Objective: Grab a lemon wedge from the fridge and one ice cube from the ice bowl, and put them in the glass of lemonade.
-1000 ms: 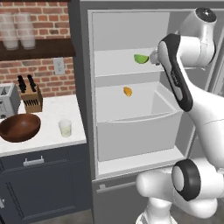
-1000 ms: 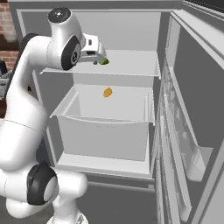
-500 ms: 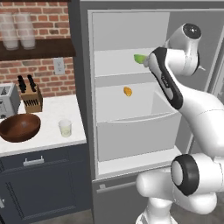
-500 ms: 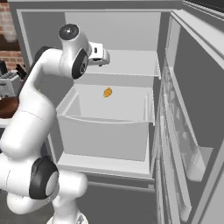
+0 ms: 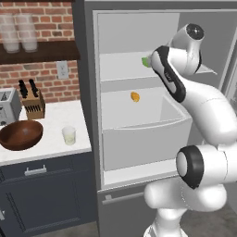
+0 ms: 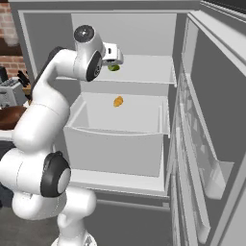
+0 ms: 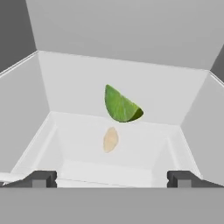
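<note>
tool [image 7: 112, 178]: standing spread, empty, facing the wedge
wedge [image 7: 121, 106]: lying on the fridge [image 5: 88, 92] shelf, just beyond the tool

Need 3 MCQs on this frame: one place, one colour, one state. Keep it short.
1. Where is the lemon wedge?
A. upper fridge shelf
B. in the wooden bowl
C. in the glass

2. What colour is the small piece lying below that shelf?
A. blue
B. orange-yellow
C. black

3. How is the gripper?
A. shut on the wedge
B. open, short of the wedge
C. holding the glass

Key: A, the wedge lies on the shelf of the open fridge; B, its colour shows in both base views; B, the fingertips stand wide apart with the wedge ahead.
</note>
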### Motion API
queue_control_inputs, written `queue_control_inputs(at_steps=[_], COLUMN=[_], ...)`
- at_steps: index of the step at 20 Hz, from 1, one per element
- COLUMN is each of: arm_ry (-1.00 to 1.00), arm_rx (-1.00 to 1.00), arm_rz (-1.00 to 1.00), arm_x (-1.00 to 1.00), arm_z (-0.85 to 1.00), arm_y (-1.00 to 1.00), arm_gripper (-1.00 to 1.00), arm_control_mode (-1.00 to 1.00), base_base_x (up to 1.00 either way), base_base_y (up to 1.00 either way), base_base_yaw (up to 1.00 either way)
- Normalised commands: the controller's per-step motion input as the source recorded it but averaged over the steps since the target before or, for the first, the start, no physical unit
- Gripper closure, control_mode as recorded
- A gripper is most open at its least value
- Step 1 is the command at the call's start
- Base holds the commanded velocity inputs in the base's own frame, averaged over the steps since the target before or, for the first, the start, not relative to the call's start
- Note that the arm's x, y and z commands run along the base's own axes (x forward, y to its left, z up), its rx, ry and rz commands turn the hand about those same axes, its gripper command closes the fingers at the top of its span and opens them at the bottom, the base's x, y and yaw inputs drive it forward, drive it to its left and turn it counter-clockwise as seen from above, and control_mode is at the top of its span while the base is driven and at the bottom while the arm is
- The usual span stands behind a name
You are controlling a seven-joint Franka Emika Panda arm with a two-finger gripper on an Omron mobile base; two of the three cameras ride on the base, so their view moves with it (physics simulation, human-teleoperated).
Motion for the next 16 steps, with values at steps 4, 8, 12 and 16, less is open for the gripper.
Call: queue_control_inputs(at_steps=[4, 8, 12, 16], arm_ry=[0.0, 0.0, 0.0, 0.01], arm_rx=[0.0, 0.0, 0.0, 0.0], arm_rz=[0.12, 0.14, 0.06, 0.03], arm_x=[0.75, 0.48, 0.15, 0.21], arm_z=[0.0, -0.04, 0.0, -0.03], arm_y=[0.0, -0.03, -0.07, -0.06], arm_gripper=[-1.0, -1.0, -1.0, -1.0], arm_control_mode=[-1.0, -1.0, -1.0, -1.0], base_base_x=[0.0, 0.0, 0.0, 0.0], base_base_y=[0.0, 0.0, 0.0, 0.0], base_base_yaw=[0.0, 0.0, 0.0, 0.0])
